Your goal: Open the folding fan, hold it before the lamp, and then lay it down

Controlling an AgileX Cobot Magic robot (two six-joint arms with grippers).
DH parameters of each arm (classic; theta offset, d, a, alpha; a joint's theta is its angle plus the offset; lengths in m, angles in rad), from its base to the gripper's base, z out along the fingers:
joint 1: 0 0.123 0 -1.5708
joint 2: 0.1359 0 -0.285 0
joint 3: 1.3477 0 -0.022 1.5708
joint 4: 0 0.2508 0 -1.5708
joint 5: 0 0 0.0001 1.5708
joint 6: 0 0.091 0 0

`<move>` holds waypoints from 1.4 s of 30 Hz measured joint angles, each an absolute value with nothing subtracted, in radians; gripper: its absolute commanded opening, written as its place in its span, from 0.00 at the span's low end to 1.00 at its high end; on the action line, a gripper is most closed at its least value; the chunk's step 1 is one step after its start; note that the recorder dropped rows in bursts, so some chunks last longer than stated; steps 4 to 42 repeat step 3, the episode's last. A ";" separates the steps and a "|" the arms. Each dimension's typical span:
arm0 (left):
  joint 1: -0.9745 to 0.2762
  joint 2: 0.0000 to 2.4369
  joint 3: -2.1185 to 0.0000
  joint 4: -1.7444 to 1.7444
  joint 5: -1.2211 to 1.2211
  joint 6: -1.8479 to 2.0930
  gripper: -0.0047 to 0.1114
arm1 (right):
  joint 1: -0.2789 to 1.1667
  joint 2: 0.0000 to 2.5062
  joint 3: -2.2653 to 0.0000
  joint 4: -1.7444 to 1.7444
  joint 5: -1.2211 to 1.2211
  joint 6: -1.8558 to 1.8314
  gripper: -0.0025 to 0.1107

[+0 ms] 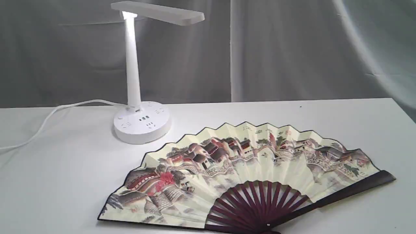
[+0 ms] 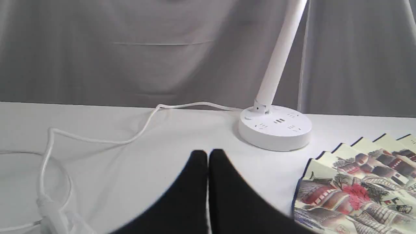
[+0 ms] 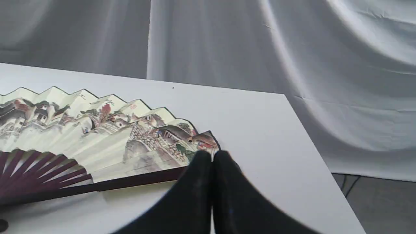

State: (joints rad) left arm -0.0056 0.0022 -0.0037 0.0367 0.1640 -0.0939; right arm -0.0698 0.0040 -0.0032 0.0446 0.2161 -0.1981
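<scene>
The spread folding fan [image 1: 247, 169] fills most of the counter's [image 1: 341, 113] front. The lamp [image 1: 131, 65] stands back left, its head overhanging, and its cord [image 1: 81, 102] trails off leftward. Bare counter lies behind the fan's right half and at front left.

Staged test set-up (studio-like): white table [image 1: 48, 182] before draped grey cloth backdrop [image 1: 292, 48]
</scene>
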 measured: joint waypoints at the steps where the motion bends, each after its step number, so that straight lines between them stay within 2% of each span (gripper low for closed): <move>1: -0.006 0.002 -0.004 0.037 0.164 -0.094 0.04 | -0.070 0.004 -0.003 0.045 0.216 -0.198 0.02; 42: -0.006 0.002 -0.004 0.037 0.164 -0.094 0.04 | -0.070 0.004 -0.003 0.045 0.216 -0.198 0.02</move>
